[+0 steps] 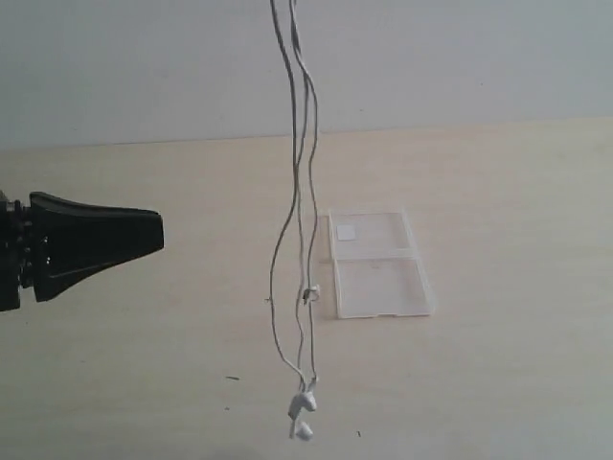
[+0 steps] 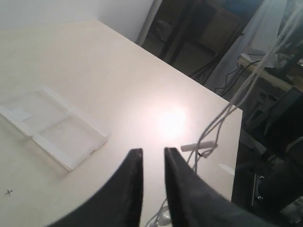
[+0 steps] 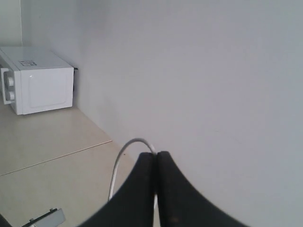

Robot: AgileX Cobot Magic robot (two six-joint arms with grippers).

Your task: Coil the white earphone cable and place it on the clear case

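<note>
Pale wooden worktop (image 1: 498, 364) against a plain wall. White earphone cable (image 1: 307, 291) hanging in three slack strands from above the top of the exterior view, down past mid-worktop. Earbuds (image 1: 302, 414) lowest, toward the near edge; touching the surface or just clear of it, impossible to tell.

Right gripper (image 3: 156, 156) outside the exterior view, seen only from its own wrist. Jaws pressed together, pinching the cable, with a loop of white wire arching out beside the tips. Probably held high to let the full length drop free and untangled, ready for winding.

Left gripper (image 1: 158, 235) level above the left part of the worktop, well apart from the cable, tips aimed toward it. From its wrist, jaws parted by a narrow gap, nothing between them. Likely set to take the dangling strands lower down.

Clear case (image 1: 378, 264) flat and opened out, just beside the hanging strands on their right in the exterior view, well in from every visible edge. Small white sticker (image 1: 345, 231) in the case's far-left corner. Nothing resting on the case; coiling not yet begun.
</note>
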